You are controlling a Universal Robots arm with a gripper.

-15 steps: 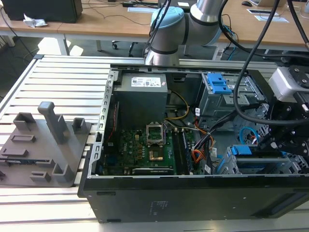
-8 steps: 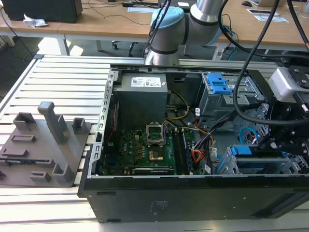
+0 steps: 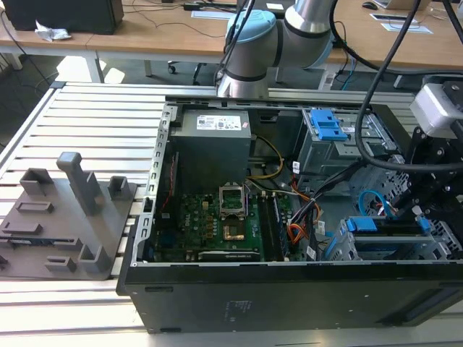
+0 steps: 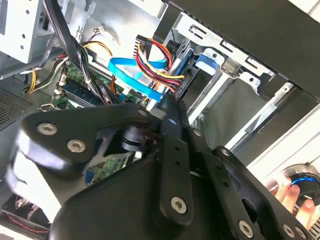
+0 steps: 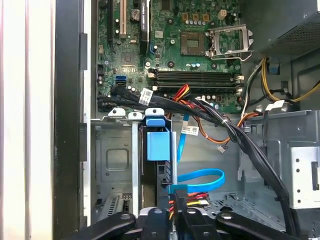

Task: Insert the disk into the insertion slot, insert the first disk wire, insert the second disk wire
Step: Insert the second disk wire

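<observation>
While the black gripper [image 4: 167, 112] reaches down at the lower right of the exterior view, its two matte, bolted fingers [image 4: 172, 150] in the second wrist view close to a narrow point at the plug end of the blue data cable; they look clenched on that plug, though the contact itself is hard to see. The flat, glossy blue data ribbon cable [image 5: 200, 177] loops just beside the fingertips. In the first wrist view the disk [image 5: 159, 145], edged by its bright blue plastic carrier, sits upright inside the insertion slot [image 5: 117, 160], a silver-grey sheet-metal cage in the lower centre of the frame. Above it lies the green motherboard [image 5: 190, 30] with its square processor socket.
</observation>
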